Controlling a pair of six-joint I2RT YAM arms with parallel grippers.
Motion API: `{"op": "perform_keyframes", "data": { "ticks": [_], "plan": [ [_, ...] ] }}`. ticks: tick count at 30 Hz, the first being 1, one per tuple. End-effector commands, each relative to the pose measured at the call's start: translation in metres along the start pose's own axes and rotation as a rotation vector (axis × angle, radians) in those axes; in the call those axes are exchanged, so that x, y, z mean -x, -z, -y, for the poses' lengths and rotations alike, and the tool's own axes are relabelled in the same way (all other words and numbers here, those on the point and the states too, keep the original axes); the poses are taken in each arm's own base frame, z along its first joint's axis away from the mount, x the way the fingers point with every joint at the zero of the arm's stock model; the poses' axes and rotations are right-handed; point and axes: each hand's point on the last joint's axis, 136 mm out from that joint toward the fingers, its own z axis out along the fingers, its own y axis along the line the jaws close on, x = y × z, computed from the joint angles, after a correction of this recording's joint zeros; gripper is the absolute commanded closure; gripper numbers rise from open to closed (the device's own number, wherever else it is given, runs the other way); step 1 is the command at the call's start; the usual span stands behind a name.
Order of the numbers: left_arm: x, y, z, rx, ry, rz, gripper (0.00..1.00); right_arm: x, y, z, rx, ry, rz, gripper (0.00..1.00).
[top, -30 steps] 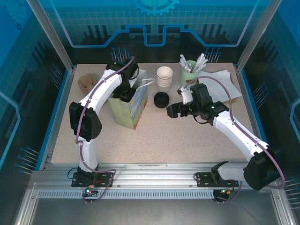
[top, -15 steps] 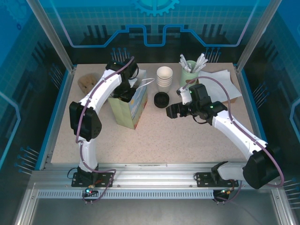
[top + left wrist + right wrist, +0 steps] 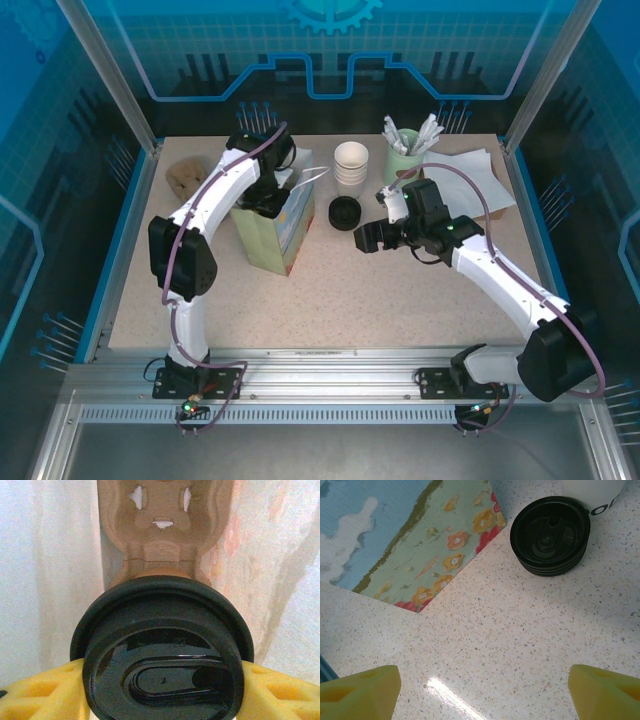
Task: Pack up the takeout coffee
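Left wrist view: left gripper [image 3: 162, 692] about half open, yellow fingers [image 3: 42, 692] pressed on both sides of the coffee cup [image 3: 162, 645] just below its black lid, so the cup is gripped. Cup sits upright inside the paper bag [image 3: 50, 560], above a brown cardboard cup carrier [image 3: 160, 525]; can't tell if they touch. Right wrist view: right gripper [image 3: 485, 690] wide open, holding nothing, over bare table [image 3: 520, 630], w/ stack of loose black lids [image 3: 550, 532] near the bag's flowered side.
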Motion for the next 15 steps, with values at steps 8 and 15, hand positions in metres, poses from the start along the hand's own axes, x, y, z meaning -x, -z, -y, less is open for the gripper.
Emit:
{"op": "perform_keyframes", "data": {
  "ticks": [8, 15],
  "plan": [
    [-0.008, 0.035, 0.001, -0.043, 0.024, 0.042, 0.57, -0.004, -0.003, -0.005, 0.009, 0.024, -0.016, 0.12],
    [-0.014, 0.032, 0.0, -0.04, 0.061, 0.014, 0.57, -0.007, -0.005, -0.006, 0.011, 0.02, -0.023, 0.12]
  ]
}}
